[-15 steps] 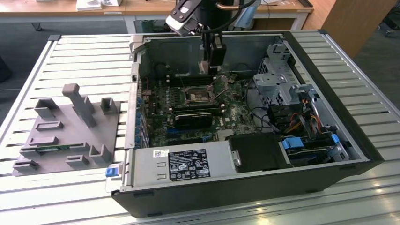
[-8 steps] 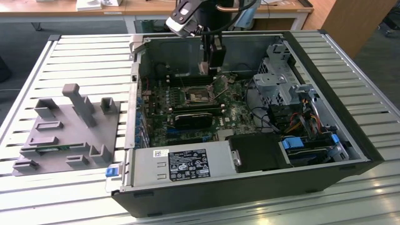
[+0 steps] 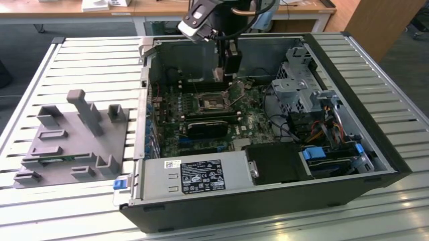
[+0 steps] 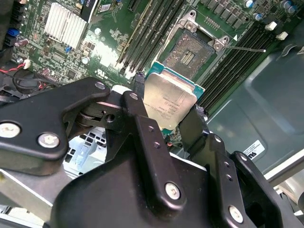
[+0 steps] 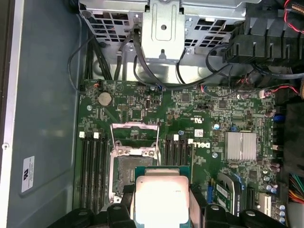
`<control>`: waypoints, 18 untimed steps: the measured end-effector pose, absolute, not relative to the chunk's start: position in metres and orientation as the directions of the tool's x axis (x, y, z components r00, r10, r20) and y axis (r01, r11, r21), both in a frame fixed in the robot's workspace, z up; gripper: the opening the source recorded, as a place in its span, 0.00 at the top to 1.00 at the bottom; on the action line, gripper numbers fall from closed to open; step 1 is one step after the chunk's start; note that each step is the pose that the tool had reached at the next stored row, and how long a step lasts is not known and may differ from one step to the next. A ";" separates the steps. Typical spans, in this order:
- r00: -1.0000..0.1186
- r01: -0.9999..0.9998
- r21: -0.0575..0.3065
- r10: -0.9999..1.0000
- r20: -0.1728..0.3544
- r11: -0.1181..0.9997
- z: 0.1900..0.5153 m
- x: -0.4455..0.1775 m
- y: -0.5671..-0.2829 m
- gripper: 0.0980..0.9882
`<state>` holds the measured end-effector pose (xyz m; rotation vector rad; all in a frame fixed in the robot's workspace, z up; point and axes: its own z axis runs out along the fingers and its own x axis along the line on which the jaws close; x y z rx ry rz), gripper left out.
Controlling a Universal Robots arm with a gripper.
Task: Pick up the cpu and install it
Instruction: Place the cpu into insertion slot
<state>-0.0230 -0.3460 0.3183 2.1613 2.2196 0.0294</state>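
Claw (image 4: 166, 119) is pinching the cpu (image 4: 168, 100) between its two black fingers (image 4: 137, 124), one on each of two opposite edges, silver top facing both wrist cameras.

The cpu (image 5: 161, 197) is hanging above the socket (image 5: 134, 167) and clear of it, not seated. The socket's contact field (image 4: 192, 52) is showing bare.

The socket's load frame (image 5: 134, 135) is standing open, and its thin lever (image 4: 243, 49) is sticking out to one side.

Dark memory slots (image 5: 92, 164) are flanking the socket on both sides. A ribbed silver heat sink (image 5: 241, 146) is sitting on the same board, well apart from the socket.

In the exterior view, the claw (image 3: 224, 70) is reaching down into the open computer case (image 3: 268, 201), above the socket (image 3: 213, 103).

The case is lying on the slatted bench (image 3: 87, 55). A grey moulded fixture (image 3: 74, 135) is sitting outside the case, far from the socket toward the exterior view's left.
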 end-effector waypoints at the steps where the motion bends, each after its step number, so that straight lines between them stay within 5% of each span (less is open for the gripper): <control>1: -0.026 0.999 0.044 0.999 -0.018 0.027 0.318 -0.023 -0.346 0.50; 18: -0.028 0.999 0.044 0.999 -0.018 0.029 0.302 -0.024 -0.346 0.50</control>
